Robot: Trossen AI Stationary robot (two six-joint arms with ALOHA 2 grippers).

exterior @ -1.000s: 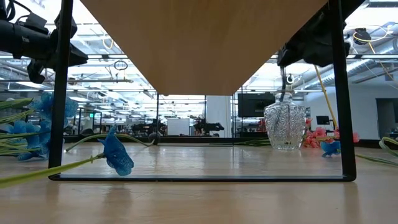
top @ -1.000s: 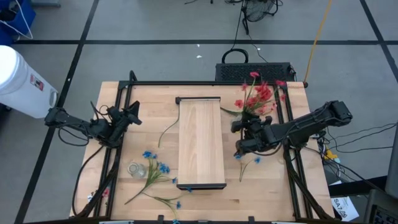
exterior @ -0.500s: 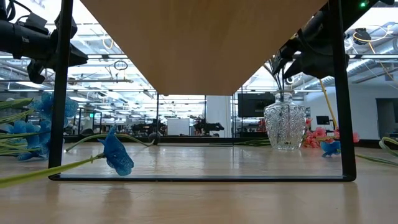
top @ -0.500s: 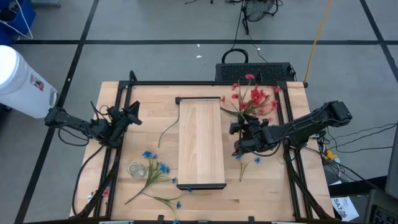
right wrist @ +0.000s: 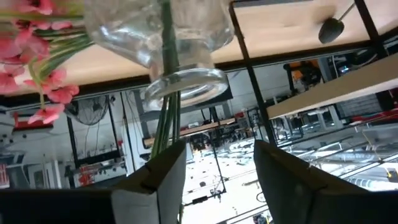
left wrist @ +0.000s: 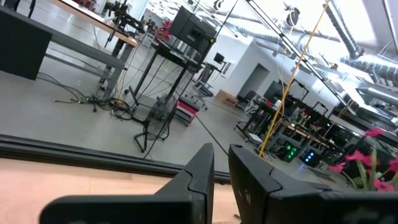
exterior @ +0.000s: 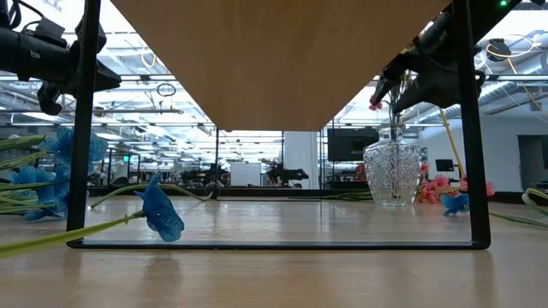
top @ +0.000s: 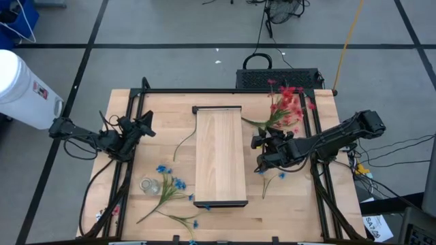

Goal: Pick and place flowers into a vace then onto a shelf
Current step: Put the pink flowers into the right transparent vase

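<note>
A red-pink spray (top: 286, 103) stands with its green stems (right wrist: 165, 118) in the neck of a clear cut-glass vase (exterior: 392, 175), which stands on the table right of the shelf (top: 219, 156). My right gripper (right wrist: 217, 149) hangs open just above the vase mouth (right wrist: 186, 87), and the stems pass between its fingers. The vase is hidden under this gripper in the high view (top: 261, 151). My left gripper (top: 146, 126) waits shut at the table's left side, holding nothing. Blue sprays (top: 170, 187) lie flat near the left front corner. My right gripper has the green stems running close along the inner side of one finger (right wrist: 163, 167), just above the vase mouth. I cannot tell whether they touch it. The other finger (right wrist: 280, 168) stands well apart from them.
The pale plank shelf sits raised on a black frame, its underside (exterior: 282, 51) showing in the low view. A small clear glass piece (top: 149, 185) lies among the blue sprays. A loose green stem (top: 182, 144) and blue blossoms (top: 281, 175) lie on either side of the shelf.
My right gripper has dipped down over the vase. Green stems show in the vase neck, as they did a second ago. The red-pink blossoms swung toward the shelf, then back toward the far edge.
</note>
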